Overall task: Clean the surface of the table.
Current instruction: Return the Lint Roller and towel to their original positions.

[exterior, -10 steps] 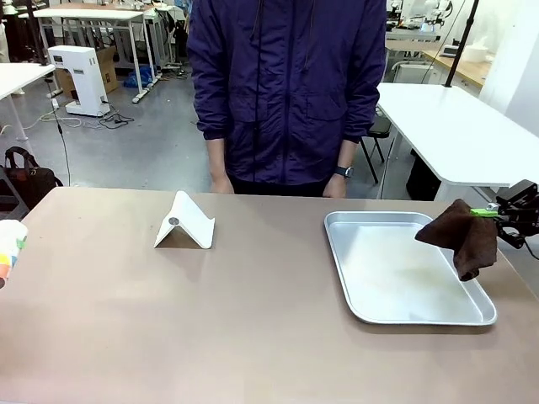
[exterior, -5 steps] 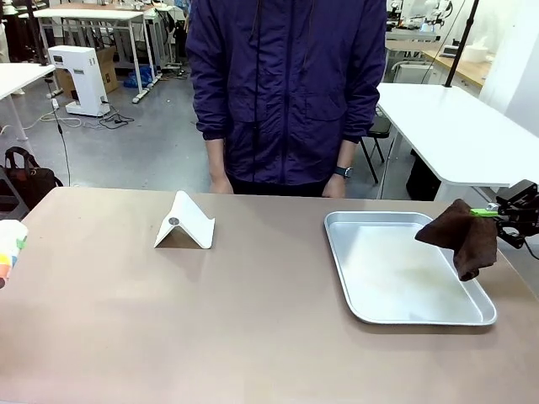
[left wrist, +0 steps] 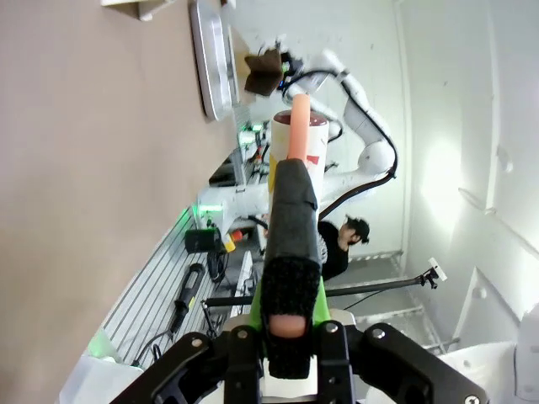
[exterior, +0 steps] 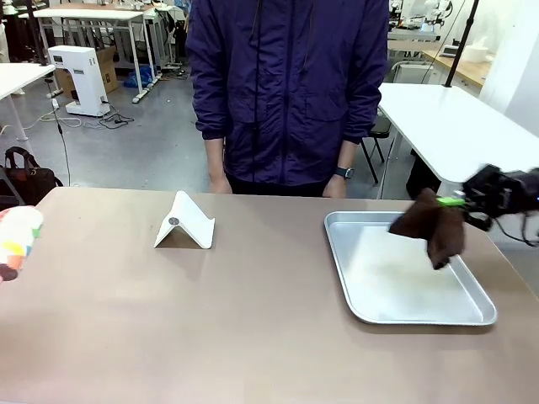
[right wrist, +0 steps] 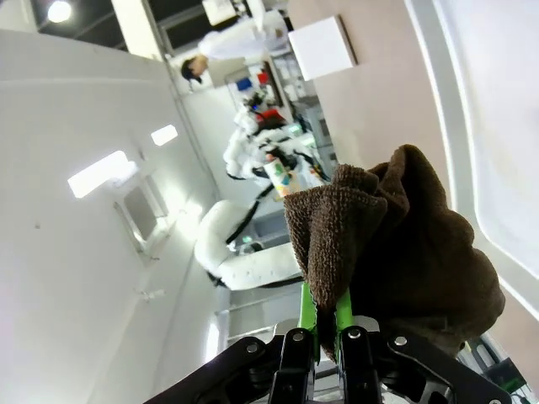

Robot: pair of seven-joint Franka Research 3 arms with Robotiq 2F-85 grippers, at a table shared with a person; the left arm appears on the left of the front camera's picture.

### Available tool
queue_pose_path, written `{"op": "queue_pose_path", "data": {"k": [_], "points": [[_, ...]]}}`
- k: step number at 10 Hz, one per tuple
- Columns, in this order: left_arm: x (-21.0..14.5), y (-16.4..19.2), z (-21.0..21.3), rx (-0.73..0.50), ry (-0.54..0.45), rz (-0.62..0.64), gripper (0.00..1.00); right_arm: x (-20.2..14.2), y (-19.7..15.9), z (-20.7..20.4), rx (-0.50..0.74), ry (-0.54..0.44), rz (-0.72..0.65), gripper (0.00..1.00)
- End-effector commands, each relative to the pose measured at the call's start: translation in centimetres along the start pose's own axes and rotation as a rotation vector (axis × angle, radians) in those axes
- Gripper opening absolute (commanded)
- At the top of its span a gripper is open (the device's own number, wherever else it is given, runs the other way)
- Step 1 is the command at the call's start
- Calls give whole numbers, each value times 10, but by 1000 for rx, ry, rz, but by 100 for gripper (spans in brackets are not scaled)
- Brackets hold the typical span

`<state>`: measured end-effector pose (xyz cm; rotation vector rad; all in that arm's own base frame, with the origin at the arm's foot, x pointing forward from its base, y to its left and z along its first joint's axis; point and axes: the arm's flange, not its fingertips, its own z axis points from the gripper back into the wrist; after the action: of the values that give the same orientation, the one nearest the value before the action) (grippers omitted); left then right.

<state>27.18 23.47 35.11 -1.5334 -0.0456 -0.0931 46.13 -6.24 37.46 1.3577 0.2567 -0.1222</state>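
Note:
The taupe-brown table (exterior: 210, 320) spreads across the front view. Over the right part of the silver tray (exterior: 396, 286) hangs a dark brown cloth (exterior: 428, 225), and my right gripper (exterior: 459, 202) is shut on its top corner. In the right wrist view the cloth (right wrist: 396, 244) bunches over the green pads (right wrist: 306, 318) of my right gripper (right wrist: 324, 295). At the table's left edge a white lint roller with coloured print (exterior: 18, 240) shows blurred. My left gripper (left wrist: 292, 181) is shut on that lint roller's handle.
A white folded stand (exterior: 185, 223) sits on the table left of the middle. A person in a dark blue jacket (exterior: 286, 93) stands at the far edge with hands down. White workshop tables stand behind.
My right gripper has swung left with the cloth, from beyond the tray's right rim to over the tray. The lint roller at the left edge has shifted up and is blurred.

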Motion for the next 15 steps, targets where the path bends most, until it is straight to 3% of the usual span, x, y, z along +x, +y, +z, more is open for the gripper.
{"op": "queue_pose_path", "data": {"k": [1,4,5,8,11,13,15], "points": [[29,-54,-64,128,77,46,22,20,44,-53,-48,-30,-12,9],[92,-126,-175,270,77,152,22,52,90,-162,-53,-79,-6,9],[112,-142,-205,337,13,152,22,61,96,-197,-98,-107,-14,9],[159,-162,-276,611,-8,141,22,74,81,-277,-269,-162,-101,9],[202,-153,-330,760,-50,161,22,73,46,-314,-419,-228,-182,9],[221,-137,-342,797,-65,186,22,81,35,-302,-530,-307,-228,9],[236,-122,-343,837,-81,219,22,87,24,-290,-651,-302,-263,9]]}}
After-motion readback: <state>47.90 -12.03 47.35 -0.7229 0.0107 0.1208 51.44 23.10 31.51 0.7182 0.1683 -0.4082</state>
